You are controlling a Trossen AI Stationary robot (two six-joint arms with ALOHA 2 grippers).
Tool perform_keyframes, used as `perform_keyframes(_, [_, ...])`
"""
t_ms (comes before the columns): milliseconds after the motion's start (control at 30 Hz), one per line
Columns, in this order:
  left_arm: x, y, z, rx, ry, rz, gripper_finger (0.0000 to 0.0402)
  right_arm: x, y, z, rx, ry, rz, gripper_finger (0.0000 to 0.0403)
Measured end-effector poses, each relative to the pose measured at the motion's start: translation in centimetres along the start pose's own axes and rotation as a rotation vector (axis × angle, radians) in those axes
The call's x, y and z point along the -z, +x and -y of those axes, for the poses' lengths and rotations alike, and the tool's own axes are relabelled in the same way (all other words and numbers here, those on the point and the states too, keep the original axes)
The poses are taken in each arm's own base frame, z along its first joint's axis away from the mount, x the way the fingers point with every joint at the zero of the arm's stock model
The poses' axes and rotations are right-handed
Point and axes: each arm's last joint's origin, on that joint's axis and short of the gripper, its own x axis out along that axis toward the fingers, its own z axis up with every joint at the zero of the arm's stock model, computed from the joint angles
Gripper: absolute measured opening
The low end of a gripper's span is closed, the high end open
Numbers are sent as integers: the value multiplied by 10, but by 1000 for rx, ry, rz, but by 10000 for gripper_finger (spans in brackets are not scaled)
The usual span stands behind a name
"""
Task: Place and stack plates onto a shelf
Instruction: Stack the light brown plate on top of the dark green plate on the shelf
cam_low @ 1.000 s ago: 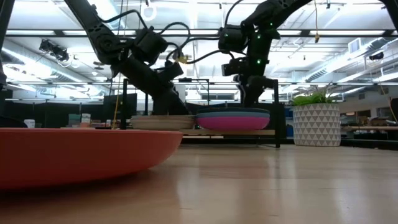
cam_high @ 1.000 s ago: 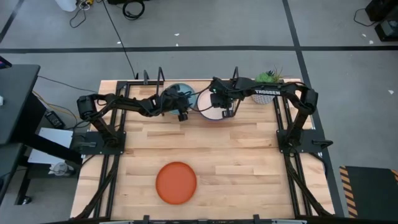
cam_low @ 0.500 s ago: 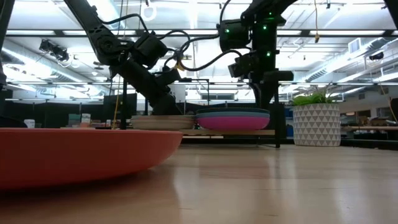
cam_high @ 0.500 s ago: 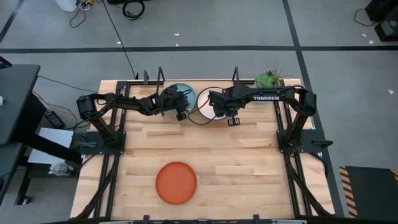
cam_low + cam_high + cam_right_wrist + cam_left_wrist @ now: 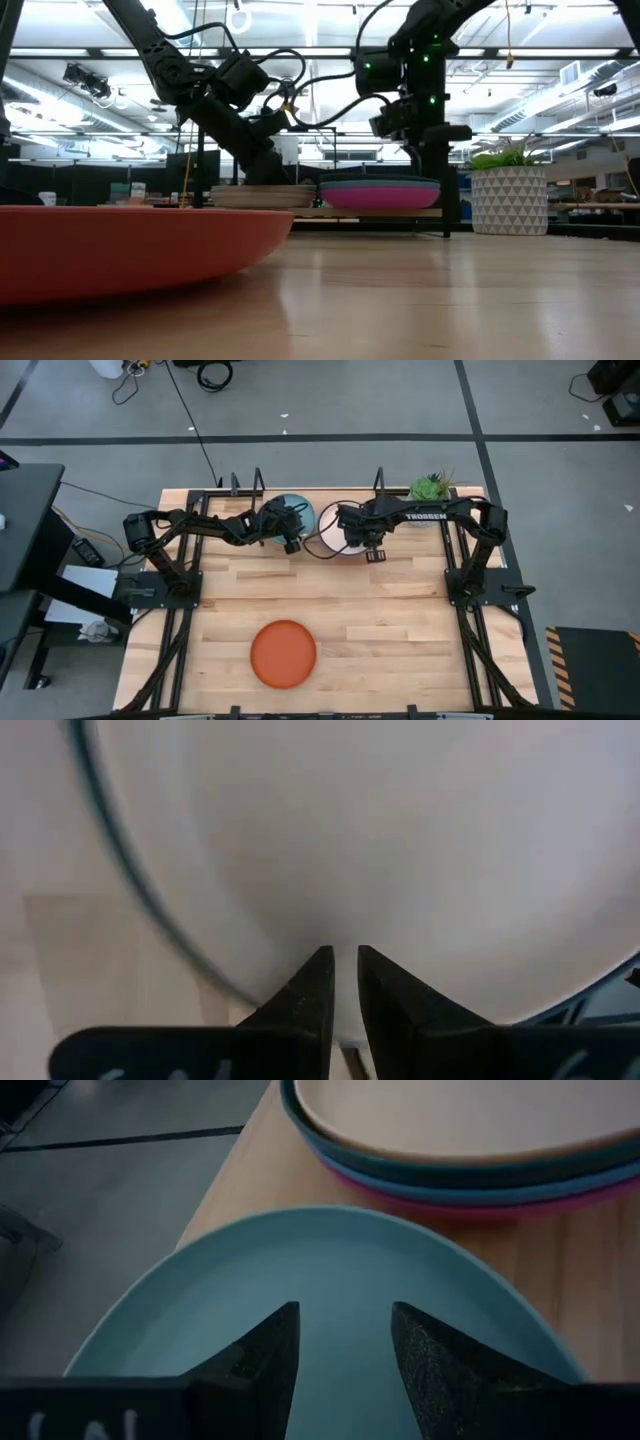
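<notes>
The shelf (image 5: 300, 212) stands along the table's far edge and carries two piles of plates. On its right pile, pink (image 5: 540, 1202), blue and dark teal plates lie under a cream top plate (image 5: 331, 526). My right gripper (image 5: 343, 963) points steeply down at that plate's inner face near its rim, its fingers a narrow gap apart with nothing between them. On the left pile lies a light teal plate (image 5: 340, 1270). My left gripper (image 5: 345, 1330) stands open over it. An orange plate (image 5: 283, 653) rests on the table near the front edge. My right gripper comes from above at the cream plate's inner face (image 5: 345, 920), just inside the rim. Its own fingertips (image 5: 318, 970) hide whether they touch the plate. The plate lies flat on its pile.
A potted green plant (image 5: 430, 488) stands at the shelf's right end, close to my right arm. Black shelf posts (image 5: 378, 480) rise behind the plates. Bare wood lies between the shelf and the orange plate.
My right gripper has sunk a little and tipped more steeply down over the right pile. The cream top plate still lies level on the pile. The pile's top has slid slightly toward the table's right edge.
</notes>
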Motion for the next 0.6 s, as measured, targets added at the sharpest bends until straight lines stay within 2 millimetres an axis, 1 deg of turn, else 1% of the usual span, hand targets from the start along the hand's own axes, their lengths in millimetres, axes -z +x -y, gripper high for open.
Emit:
perform_keyframes(167, [-1,0,1,20,0,9,169,-4,3,4,22,22,54,54])
perform_keyframes(433, [-2,0,1,58,0,39,169,-9,15,5,68,20,172,54])
perform_keyframes(600, [-4,0,2,91,17,68,169,-11,19,7,85,25,205,54])
